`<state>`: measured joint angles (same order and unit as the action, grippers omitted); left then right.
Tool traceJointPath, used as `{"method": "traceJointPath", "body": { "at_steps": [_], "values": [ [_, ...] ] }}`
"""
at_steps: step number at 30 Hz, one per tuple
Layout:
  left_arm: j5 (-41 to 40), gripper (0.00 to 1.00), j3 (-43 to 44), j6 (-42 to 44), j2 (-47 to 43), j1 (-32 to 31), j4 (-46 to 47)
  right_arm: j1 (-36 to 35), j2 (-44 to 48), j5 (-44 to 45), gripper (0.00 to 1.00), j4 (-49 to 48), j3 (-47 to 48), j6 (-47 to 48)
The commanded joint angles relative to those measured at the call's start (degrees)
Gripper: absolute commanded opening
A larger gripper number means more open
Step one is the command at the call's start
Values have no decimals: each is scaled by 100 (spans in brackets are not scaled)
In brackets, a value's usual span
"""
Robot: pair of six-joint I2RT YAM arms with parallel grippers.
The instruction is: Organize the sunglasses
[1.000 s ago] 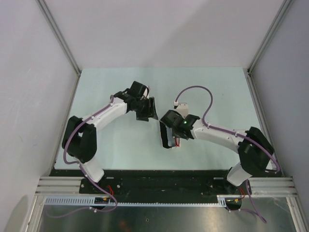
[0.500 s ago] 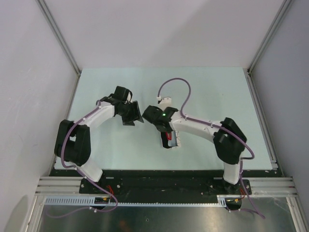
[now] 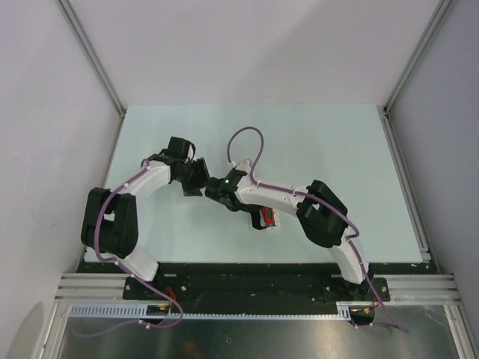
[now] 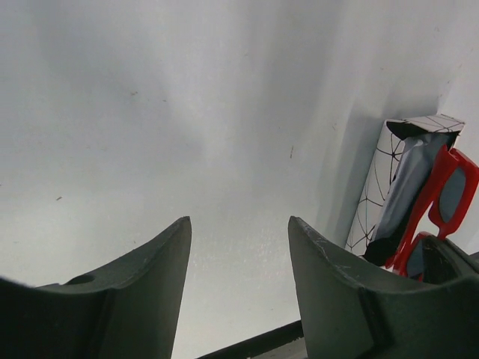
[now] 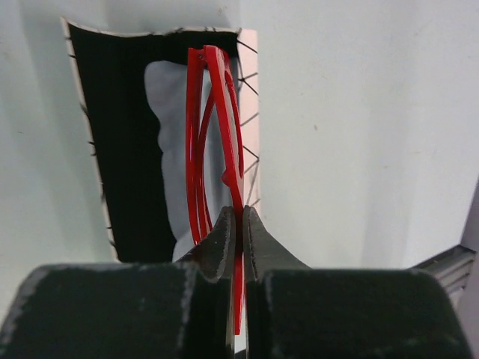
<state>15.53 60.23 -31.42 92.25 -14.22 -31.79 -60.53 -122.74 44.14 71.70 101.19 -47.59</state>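
The right gripper [image 5: 238,228] is clamped shut on the thin red frame of the sunglasses [image 5: 213,112], holding the folded pair edge-on so that it stands out from the fingertips. Just beyond the pair lies the white, line-patterned case [image 5: 120,149], open with its black lining showing, and a pale blue-grey cloth [image 5: 168,112] rests inside it. The sunglasses sit over the case's open mouth, against the cloth as seen from the wrist; whether they touch it I cannot tell. The case lies on the pale bench [image 5: 337,112]. Near it, on the left, the left gripper [image 4: 239,254] hovers with jaws apart, holding nothing, the bench surface showing between them.
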Motion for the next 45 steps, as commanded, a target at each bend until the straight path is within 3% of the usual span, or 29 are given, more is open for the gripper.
{"method": "traceJointPath", "body": {
  "at_steps": [1, 23, 45],
  "values": [
    [222, 60, -81, 145, -154, 103, 244, -37, -83, 288, 0, 625, 349, -233],
    [521, 58, -125, 189, 153, 130, 428, 50, -971, 437, 0, 1486, 1105, -531],
    [618, 58, -178, 171, 136, 165, 498, 24, -532, 262, 0, 1522, 482, -734]
  ]
}}
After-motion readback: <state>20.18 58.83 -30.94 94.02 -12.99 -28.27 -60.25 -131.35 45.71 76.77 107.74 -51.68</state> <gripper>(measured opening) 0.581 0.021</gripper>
